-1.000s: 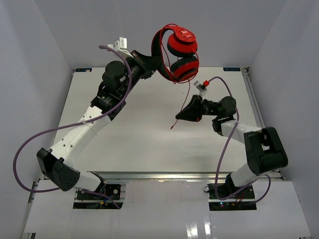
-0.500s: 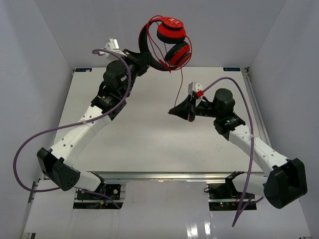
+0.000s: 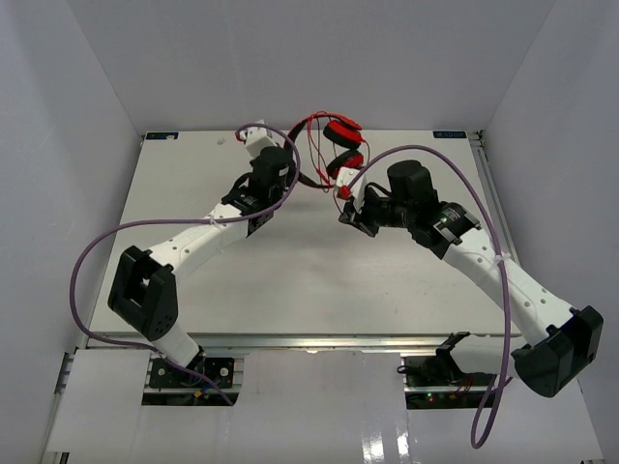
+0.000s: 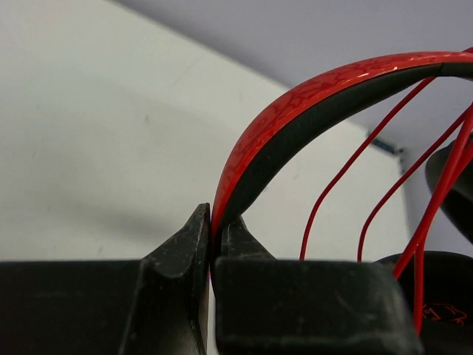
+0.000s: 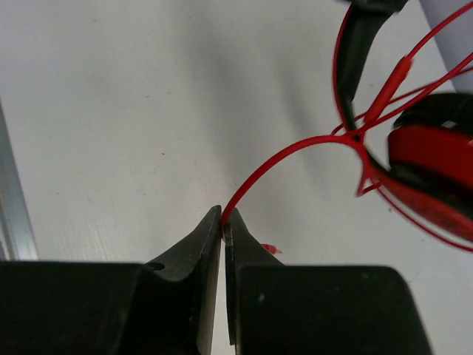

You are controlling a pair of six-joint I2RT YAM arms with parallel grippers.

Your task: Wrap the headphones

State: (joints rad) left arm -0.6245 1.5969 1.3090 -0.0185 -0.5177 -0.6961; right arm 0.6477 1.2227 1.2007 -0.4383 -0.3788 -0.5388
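Note:
The red headphones [image 3: 340,145] are held up near the table's far middle, with thin red cable loops [image 3: 314,145] hanging around them. My left gripper [image 4: 214,222] is shut on the red-and-dark headband [image 4: 310,103]; it shows in the top view [image 3: 295,177] left of the earcups. My right gripper [image 5: 224,220] is shut on the thin red cable [image 5: 273,166] near its plug end [image 5: 271,250]; in the top view [image 3: 344,198] it sits just below the headphones. An earcup [image 5: 429,159] and the cable's inline piece [image 5: 388,92] show at the right wrist view's upper right.
Thick purple robot cables [image 3: 435,155] arch over both arms. The white table [image 3: 290,280] has a metal rail [image 5: 15,214] along its right edge and white walls on three sides.

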